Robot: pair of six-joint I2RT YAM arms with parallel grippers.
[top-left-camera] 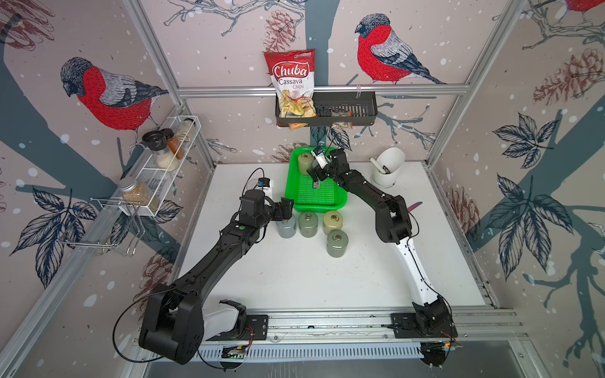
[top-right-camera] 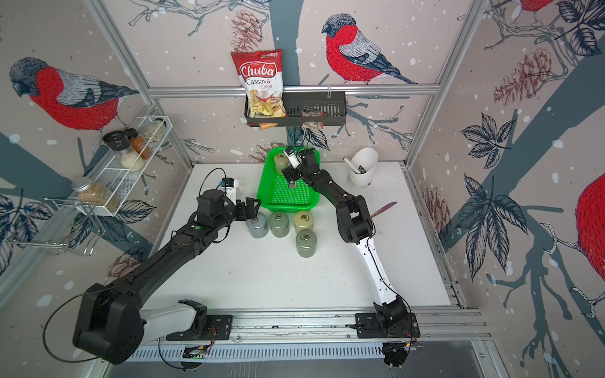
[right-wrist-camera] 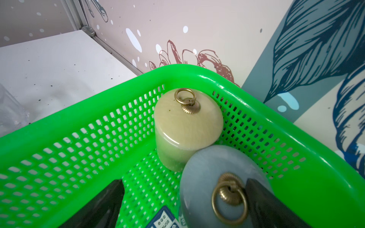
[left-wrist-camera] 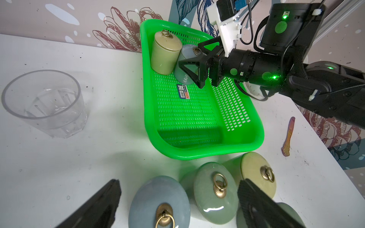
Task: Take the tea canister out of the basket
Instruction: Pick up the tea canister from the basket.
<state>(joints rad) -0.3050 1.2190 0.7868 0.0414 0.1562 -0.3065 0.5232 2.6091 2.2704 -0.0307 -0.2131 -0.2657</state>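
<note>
White tabletop [top-left-camera: 294, 281], walls on three sides, open toward me.

Top views: basket [top-left-camera: 316, 206] sits at the back edge, close to the rear wall. Beige canister [top-left-camera: 305, 163] stands in its far left corner. Right gripper [top-left-camera: 317, 173] reaches in over the right rim, just beside that canister. Left gripper [top-left-camera: 287, 208] hangs just off the basket's near left corner. Front rim is crowded: three loose canisters [top-left-camera: 307, 224] in a row, a fourth [top-left-camera: 337, 243] nearer me. Bare table right of the basket up to the white cup [top-left-camera: 389, 167]. Thin utensil [top-left-camera: 415, 207] lies by the right arm's elbow. Black rack [top-left-camera: 343, 108] hangs on the rear wall above the basket.

Left wrist: right gripper [left-wrist-camera: 189, 54] jaws spread wide, one finger on each side of the blue-grey canister [left-wrist-camera: 185, 51]; contact I can't tell. It touches the beige canister [left-wrist-camera: 165, 53]. Rest of the basket [left-wrist-camera: 197, 155] floor is open mesh with one label [left-wrist-camera: 183, 93]. Glass [left-wrist-camera: 43, 102] stands apart on the left arm's side. Left gripper [left-wrist-camera: 177, 205] is spread too, pinching nothing, over the loose canisters [left-wrist-camera: 213, 193].

Right wrist: both sit in the basket [right-wrist-camera: 256, 94] corner, beige canister [right-wrist-camera: 187, 126] near both walls, blue-grey canister [right-wrist-camera: 213, 177] against it. One finger [right-wrist-camera: 276, 209] overlaps its lid edge, the other [right-wrist-camera: 98, 207] is over open mesh.
</note>
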